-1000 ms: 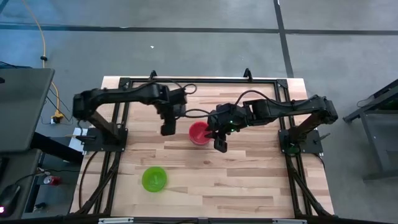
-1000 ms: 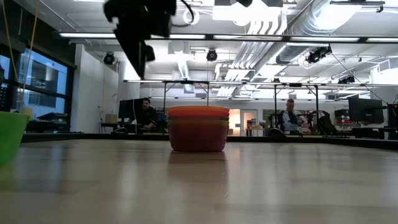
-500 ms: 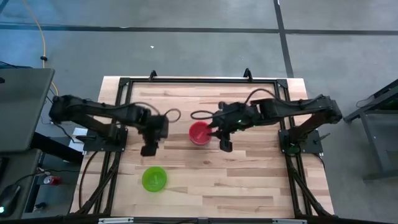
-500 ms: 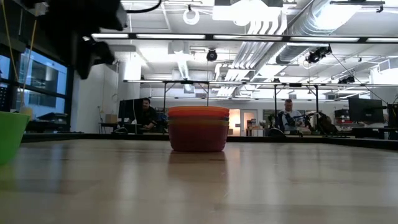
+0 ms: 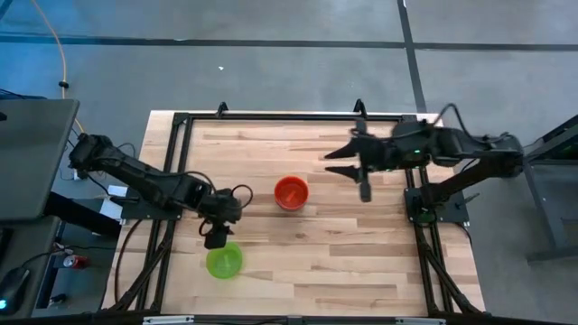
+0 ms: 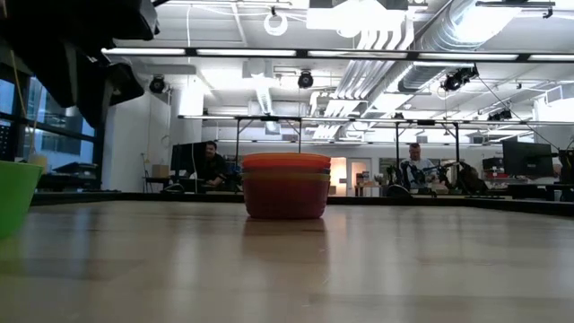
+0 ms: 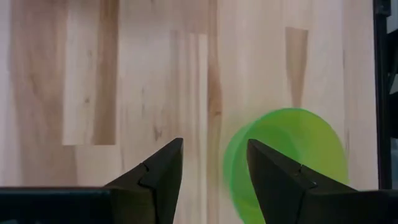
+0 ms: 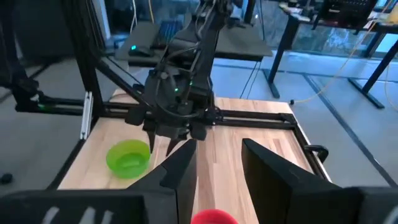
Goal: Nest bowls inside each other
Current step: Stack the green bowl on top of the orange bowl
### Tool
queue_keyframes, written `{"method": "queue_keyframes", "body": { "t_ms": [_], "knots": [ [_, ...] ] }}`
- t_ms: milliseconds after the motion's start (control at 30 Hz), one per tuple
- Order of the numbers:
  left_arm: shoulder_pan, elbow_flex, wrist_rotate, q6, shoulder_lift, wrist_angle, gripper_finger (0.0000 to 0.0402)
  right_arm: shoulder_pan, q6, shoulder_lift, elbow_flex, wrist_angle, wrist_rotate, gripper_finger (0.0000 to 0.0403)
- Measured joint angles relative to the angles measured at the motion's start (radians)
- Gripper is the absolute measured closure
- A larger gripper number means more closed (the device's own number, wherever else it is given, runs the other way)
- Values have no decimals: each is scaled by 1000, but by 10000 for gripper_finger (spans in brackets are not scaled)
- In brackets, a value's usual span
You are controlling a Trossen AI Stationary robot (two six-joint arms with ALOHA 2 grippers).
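Observation:
A stack of nested bowls (image 5: 291, 191), red-orange on top, stands on its base mid-table; the low view shows the stack (image 6: 287, 187) banded orange over red. A lone green bowl (image 5: 223, 262) rests upright toward the near-left. It also shows as the green bowl (image 7: 286, 163) in the left wrist view and the green bowl (image 6: 13, 197) at the low view's edge. My left gripper (image 5: 217, 238) hovers open just on the far side of the green bowl, pointing down, its fingertips (image 7: 211, 152) beside the rim. My right gripper (image 5: 339, 163) is open, raised right of the stack, its fingers (image 8: 217, 155) pointing toward the table's left.
Bare wooden tabletop (image 5: 343, 244) lies around the stack and the green bowl. A black frame (image 5: 271, 116) runs along the table's edges. In the low view, people sit at desks (image 6: 212, 166) in the room far beyond the table.
My left gripper has swung from beside the stack toward the table's near-left and down, and now stands over the green bowl's far side. My right gripper has drawn back from the stack toward the right edge, risen, and tipped from pointing down toward level. The bowls have stayed put.

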Motion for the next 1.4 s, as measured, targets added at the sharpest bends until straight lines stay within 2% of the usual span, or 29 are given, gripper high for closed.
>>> {"method": "queue_keyframes", "body": {
  "t_ms": [133,400,533,767,933,1267,1400],
  "knots": [
    [-45,-11,-28,-40,1,19,234,-4,66,-143,-170,107,32,283],
    [-120,-11,-79,-69,1,-1,234,1,179,-431,-554,443,48,283],
    [-156,-11,-123,-78,10,-23,234,12,188,-536,-710,584,47,283],
    [-200,-11,-165,-95,31,-51,234,14,236,-655,-923,697,47,283],
    [-213,-12,-153,-97,101,-42,234,14,274,-692,-1002,765,72,283],
    [-214,-12,-132,-120,222,9,234,14,259,-711,-1004,782,78,283],
    [-214,-11,-133,-129,240,29,253,14,261,-711,-1004,784,78,283]
  ]
}}
